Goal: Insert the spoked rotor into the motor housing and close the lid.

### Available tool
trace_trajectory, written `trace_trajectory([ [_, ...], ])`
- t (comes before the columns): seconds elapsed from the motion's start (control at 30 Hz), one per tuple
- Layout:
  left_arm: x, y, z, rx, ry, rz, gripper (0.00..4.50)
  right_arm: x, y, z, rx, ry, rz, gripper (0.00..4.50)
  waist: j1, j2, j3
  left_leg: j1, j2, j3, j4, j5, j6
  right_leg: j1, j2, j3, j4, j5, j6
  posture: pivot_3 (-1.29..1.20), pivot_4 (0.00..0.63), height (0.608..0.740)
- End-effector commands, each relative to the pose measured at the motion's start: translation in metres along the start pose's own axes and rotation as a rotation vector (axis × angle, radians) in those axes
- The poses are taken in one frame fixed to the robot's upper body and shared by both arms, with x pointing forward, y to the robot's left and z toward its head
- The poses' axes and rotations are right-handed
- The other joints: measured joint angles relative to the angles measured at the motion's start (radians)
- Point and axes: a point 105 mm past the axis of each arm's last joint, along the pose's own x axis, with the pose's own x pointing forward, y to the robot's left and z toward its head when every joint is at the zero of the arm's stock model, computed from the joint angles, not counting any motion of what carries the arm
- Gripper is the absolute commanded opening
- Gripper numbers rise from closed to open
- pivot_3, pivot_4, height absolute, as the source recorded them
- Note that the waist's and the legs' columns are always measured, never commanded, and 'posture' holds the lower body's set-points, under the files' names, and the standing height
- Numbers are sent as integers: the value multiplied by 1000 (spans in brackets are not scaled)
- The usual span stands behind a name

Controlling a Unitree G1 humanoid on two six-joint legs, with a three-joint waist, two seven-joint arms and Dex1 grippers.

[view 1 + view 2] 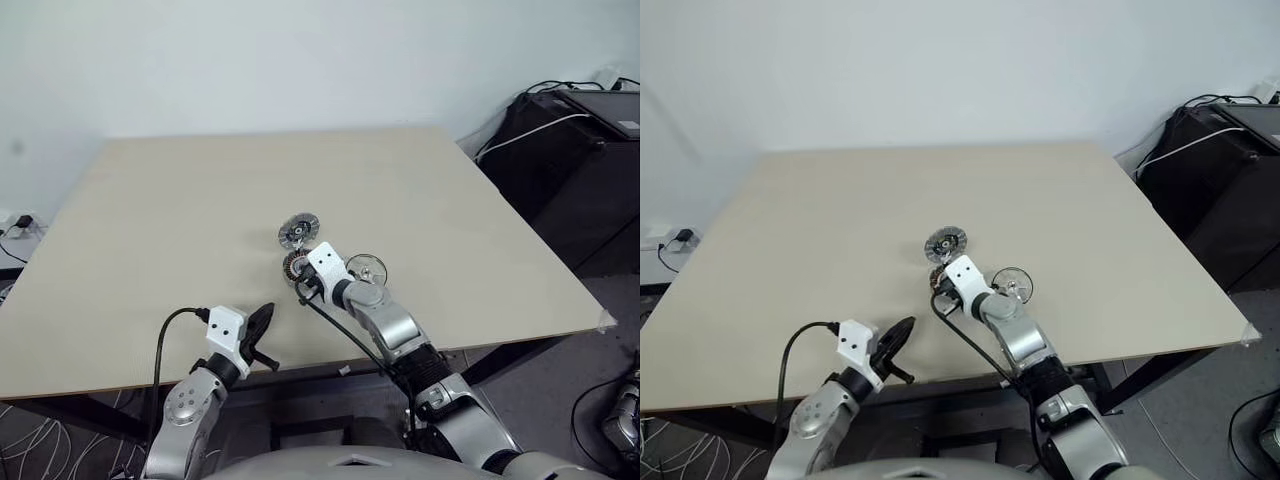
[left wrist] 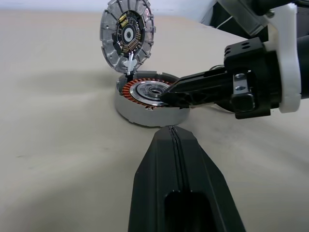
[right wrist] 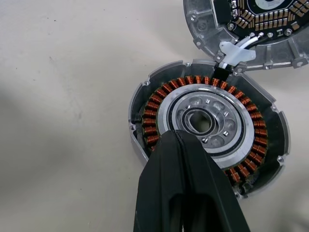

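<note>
The motor housing (image 3: 207, 126), a metal ring of copper windings round a silver centre, lies mid-table. Its lid (image 2: 127, 35) stands open at the far rim, joined to it by white wires. The spoked rotor (image 1: 366, 269), a shiny disc with a small hub, lies on the table just right of the housing. My right gripper (image 3: 179, 136) is shut and empty. Its tip reaches over the housing's near rim onto the silver centre. My left gripper (image 2: 171, 129) is shut and empty too. It hovers near the table's front edge, pointing at the housing from a short way off.
The pale wooden table (image 1: 180, 220) has open room on every side of the parts. Black equipment with cables (image 1: 575, 140) stands beyond the far right corner. A black cable (image 1: 165, 340) loops off the left wrist over the front edge.
</note>
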Motion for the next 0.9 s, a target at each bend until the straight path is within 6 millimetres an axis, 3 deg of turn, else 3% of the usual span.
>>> trace_trajectory([
  [0.03, 5, -4, 14, 7, -51, -20, 0, 3, 1, 16, -29, -39, 10, 32, 0, 0, 0, 0, 0, 0, 0, 0, 0, 0, 0, 0, 0, 0, 0, 0, 0, 740],
  [0.5, 6, -10, 12, -9, -41, -36, 0, 7, -16, 25, -42, -50, -36, 32, 0, 1, 0, 0, 0, 0, 0, 0, 0, 0, -2, 0, 0, 0, 0, 0, 0, 740],
  [0.9, 9, -15, 9, -19, -30, -55, 0, 4, -15, 28, -45, -68, -24, 32, -1, 1, 0, 0, 0, 0, -1, 0, 0, -1, -3, 0, 0, 0, 0, 0, 0, 740],
])
